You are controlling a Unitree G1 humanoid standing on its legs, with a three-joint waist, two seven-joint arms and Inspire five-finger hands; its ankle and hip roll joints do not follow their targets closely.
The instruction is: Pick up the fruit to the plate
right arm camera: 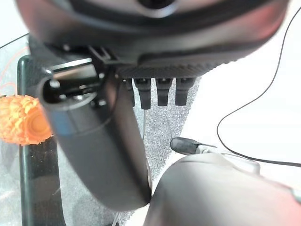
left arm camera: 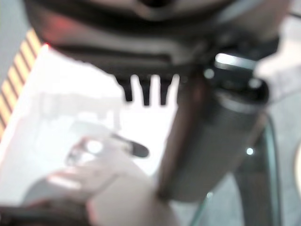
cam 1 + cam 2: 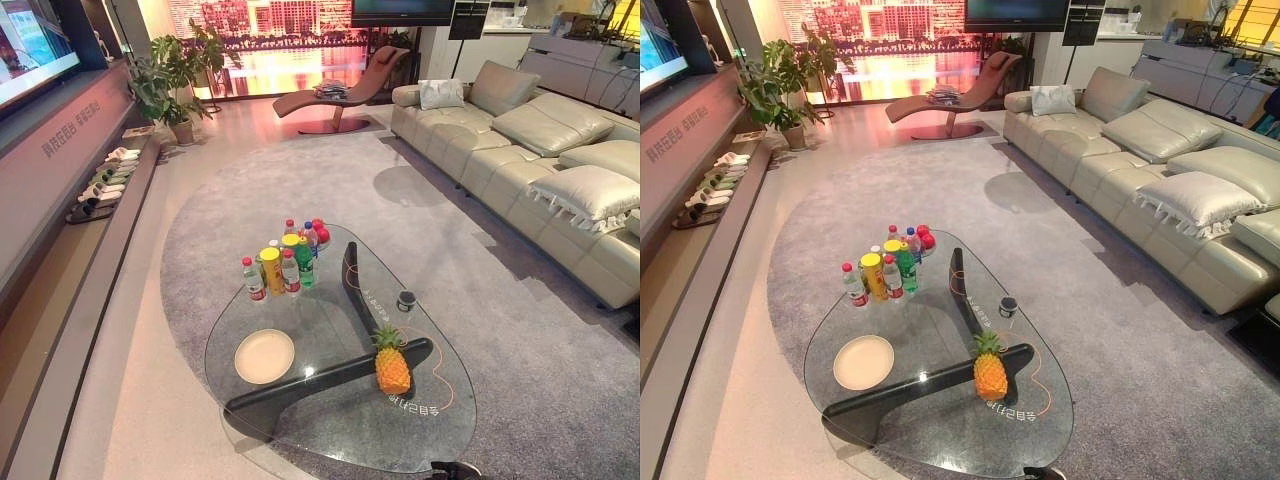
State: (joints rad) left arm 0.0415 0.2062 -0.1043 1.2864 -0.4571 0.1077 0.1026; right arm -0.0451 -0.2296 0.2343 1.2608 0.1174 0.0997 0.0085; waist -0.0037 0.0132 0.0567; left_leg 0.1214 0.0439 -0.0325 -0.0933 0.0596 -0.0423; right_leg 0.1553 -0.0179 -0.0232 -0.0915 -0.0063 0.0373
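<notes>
Right hand [image 1: 155, 94] hanging with fingers straight, holding nothing; left hand [image 2: 146, 89] likewise. Pineapple [image 3: 392, 362] lying on its side on glass table [image 3: 440, 420], over its dark base. Plate [image 3: 264, 356] lying left of pineapple, apart. Bottles [image 3: 285, 255] clustering beyond pineapple.

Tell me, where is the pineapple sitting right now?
The pineapple lies on its side on the glass table, toward its near right part, over the dark base. The cream plate lies to its left, and the cluster of bottles stands farther back.
</notes>
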